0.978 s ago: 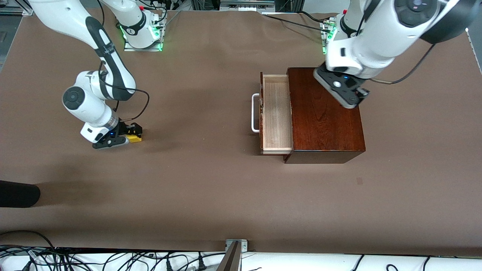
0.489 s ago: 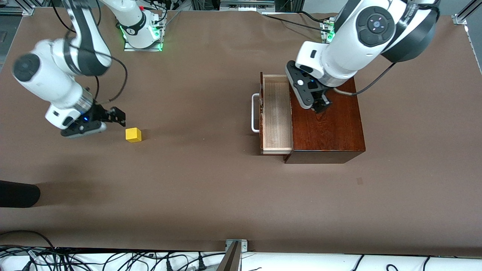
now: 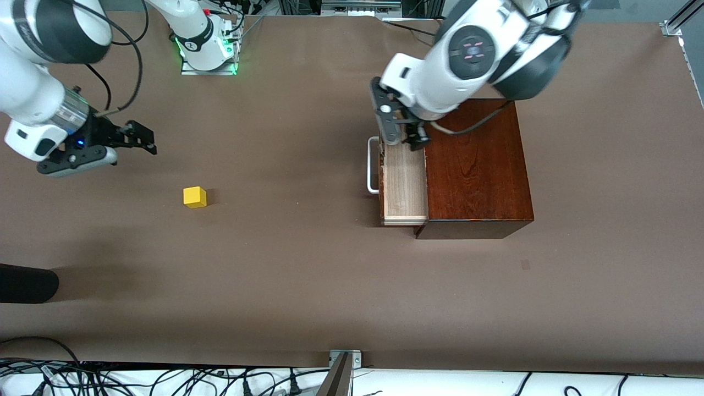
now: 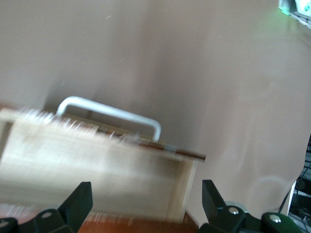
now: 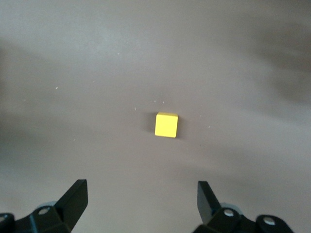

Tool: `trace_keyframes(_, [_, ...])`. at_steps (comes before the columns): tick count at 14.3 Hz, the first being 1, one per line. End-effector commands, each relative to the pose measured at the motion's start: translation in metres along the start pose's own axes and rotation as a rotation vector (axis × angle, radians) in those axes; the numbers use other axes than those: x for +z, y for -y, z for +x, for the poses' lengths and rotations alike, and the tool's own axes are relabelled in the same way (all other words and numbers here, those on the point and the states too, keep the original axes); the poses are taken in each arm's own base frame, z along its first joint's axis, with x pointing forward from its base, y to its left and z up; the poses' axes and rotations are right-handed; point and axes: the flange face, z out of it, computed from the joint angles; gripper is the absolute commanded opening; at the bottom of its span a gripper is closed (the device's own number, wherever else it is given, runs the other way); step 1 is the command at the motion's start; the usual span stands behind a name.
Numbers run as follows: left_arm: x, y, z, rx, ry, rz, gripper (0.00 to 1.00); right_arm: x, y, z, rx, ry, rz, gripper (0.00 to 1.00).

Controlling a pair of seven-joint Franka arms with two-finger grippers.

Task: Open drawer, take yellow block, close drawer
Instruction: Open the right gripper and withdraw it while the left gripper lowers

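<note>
The drawer (image 3: 404, 181) of the dark reddish-brown wooden box (image 3: 476, 170) stands pulled out, its pale interior empty, its white handle (image 3: 373, 165) toward the right arm's end. It also shows in the left wrist view (image 4: 97, 155). My left gripper (image 3: 410, 137) is open, over the drawer's end farther from the front camera. The yellow block (image 3: 194, 197) lies alone on the table and shows in the right wrist view (image 5: 166, 124). My right gripper (image 3: 144, 142) is open and empty, raised over the table, apart from the block.
A brown mat (image 3: 308, 275) covers the table. A dark object (image 3: 27, 283) lies at the mat's edge at the right arm's end. Cables run along the table's edge nearest the front camera.
My right gripper let go of the yellow block, then rose and drew away from it. My left gripper moved from over the box top to over the open drawer.
</note>
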Motion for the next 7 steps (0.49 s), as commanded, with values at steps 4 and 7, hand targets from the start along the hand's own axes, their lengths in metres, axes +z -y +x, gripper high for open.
trace_keyframes(4, [0.064,-0.036,0.092,0.217,-0.021,0.101,1.00,-0.080,0.014,0.007,-0.058,-0.016,-0.028,1.00])
trace_keyframes(7, [0.122,-0.040,0.106,0.332,0.144,0.229,1.00,-0.086,0.014,0.006,-0.057,-0.027,-0.030,1.00])
